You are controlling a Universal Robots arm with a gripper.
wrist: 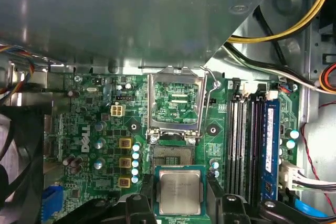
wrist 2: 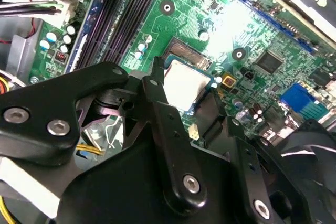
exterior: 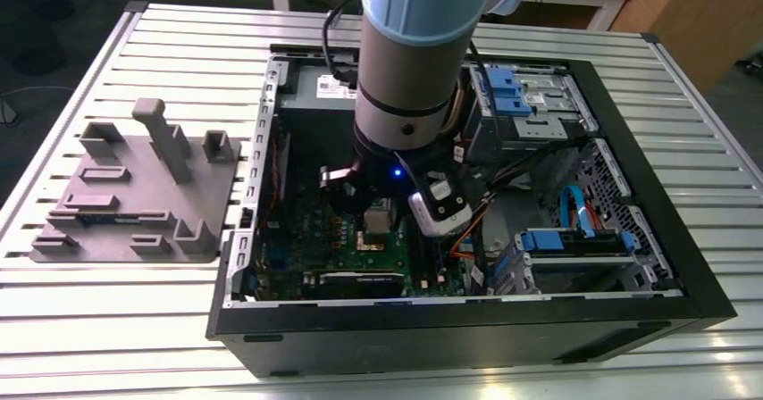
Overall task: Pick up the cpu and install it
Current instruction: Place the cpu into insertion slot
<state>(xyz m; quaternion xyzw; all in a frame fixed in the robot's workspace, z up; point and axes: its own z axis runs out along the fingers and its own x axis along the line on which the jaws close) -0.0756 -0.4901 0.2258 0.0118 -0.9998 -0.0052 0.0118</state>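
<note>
The cpu [wrist: 180, 190] was held pinched by its two opposite edges in the claw [wrist: 180, 199], shiny top up, just short of the open socket [wrist: 170, 155] and not yet seated in it. How high it was carried over the board could not be told.

A skewed or tilted descent was judged the main hazard. The chip could be set down off its seat and the socket's fine contacts bent, or the grip could slip on such thin edges. The load plate [wrist: 176, 100] stood raised beside the socket (its wire lever too), so a snag there was thought possible.

The socket was seen to hold nothing. It sat on the motherboard [wrist: 100, 124], inside the open case [exterior: 477, 329], where memory slots [wrist: 244, 140], a fan [wrist: 16, 145] and loose cables [wrist: 294, 24] were also housed. The case lay on the bench [exterior: 120, 346], with a grey fixture plate [exterior: 120, 230] close beside it at the exterior view's left.
</note>
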